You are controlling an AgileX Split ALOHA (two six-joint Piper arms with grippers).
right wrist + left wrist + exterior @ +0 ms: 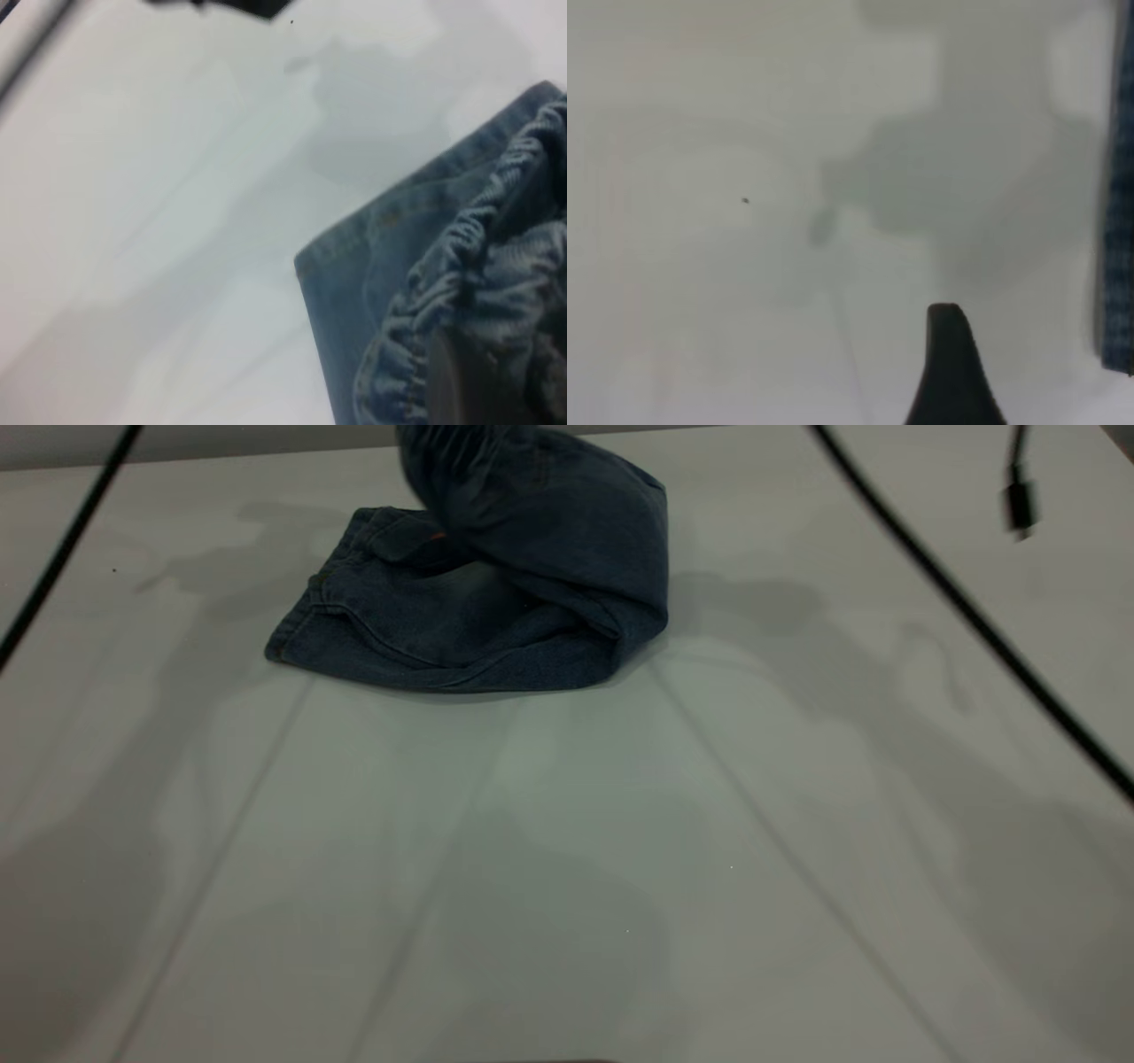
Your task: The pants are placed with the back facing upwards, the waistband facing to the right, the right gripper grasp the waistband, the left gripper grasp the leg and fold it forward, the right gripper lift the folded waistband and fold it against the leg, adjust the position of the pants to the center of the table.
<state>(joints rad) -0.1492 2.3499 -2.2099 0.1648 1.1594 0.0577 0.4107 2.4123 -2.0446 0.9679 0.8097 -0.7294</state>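
Note:
The pants (496,593) lie bunched at the far side of the table (567,850), dark blue denim with no print showing. One part rises in a fold and runs out of the exterior view's top edge (461,452). My right gripper (469,372) is shut on the gathered elastic waistband (461,257), and the denim hangs from it above the table. My left gripper (1006,372) hovers over bare table with one black finger (946,363) showing and nothing against it. A strip of the pants (1118,230) lies beside it. Neither gripper shows in the exterior view.
A black cable (62,549) crosses the table's left corner. Another cable (974,620) runs down the right side, and a small black plug (1019,505) hangs at the far right. Arm shadows fall across the table's front half.

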